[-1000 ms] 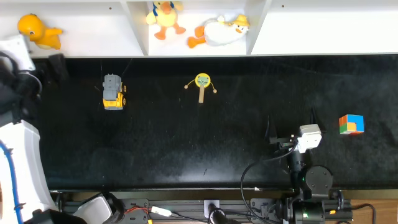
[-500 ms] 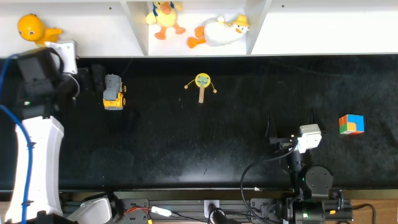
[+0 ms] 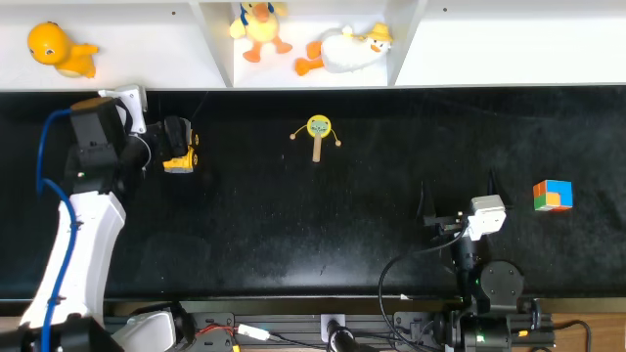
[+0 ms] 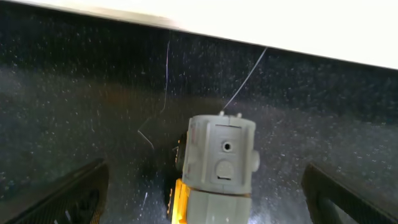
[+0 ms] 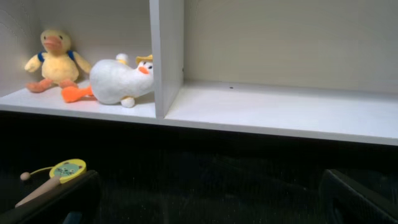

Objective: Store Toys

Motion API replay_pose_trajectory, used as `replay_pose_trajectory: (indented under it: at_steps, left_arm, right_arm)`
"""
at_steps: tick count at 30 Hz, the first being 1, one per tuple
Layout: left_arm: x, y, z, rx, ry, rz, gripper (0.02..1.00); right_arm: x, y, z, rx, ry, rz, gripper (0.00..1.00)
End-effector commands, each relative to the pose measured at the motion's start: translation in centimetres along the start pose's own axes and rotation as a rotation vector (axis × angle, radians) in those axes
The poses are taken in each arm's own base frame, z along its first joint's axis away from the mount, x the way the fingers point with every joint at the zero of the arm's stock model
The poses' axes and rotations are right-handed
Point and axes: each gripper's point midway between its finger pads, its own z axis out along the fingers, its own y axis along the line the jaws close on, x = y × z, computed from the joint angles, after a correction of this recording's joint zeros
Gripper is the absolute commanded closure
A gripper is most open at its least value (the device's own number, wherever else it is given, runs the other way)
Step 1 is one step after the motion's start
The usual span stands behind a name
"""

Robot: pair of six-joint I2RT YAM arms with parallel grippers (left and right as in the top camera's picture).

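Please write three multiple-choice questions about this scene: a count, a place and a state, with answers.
1. How many plush toys lie in the shelf's middle compartment? A) one B) two C) four
2. Where does the toy truck stand? A) in the middle compartment B) on the black table C) in a box
3. How is the left claw? A) shut on the truck B) shut on nothing C) open
Answers: 1 B, yellow duckling and white goose; 2 B, it stands on the table before the shelf; 3 C, its fingers stand apart, either side of the truck.
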Motion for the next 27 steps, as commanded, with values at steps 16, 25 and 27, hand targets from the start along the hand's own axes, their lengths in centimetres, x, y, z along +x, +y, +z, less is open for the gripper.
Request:
replay_pose_trajectory:
  at_steps: [16,25,27]
  left_arm:
    - [4.5,-1.4,4.3,0.023,0.16,0.018,0.073]
    - [4.8,-0.1,4.3,-0.046,0.173,0.047,0.231]
    - [4.9,0.2,4.2,-0.062,0.174,0.049,0.229]
  right_arm:
    - [0.3,-0.2,0.0,0.013,0.0,0.004,0.007]
    - [0.3,-0.2,0.0,0.013,0.0,0.004,0.007]
    - [0.3,-0.2,0.0,0.013,0.0,0.004,0.007]
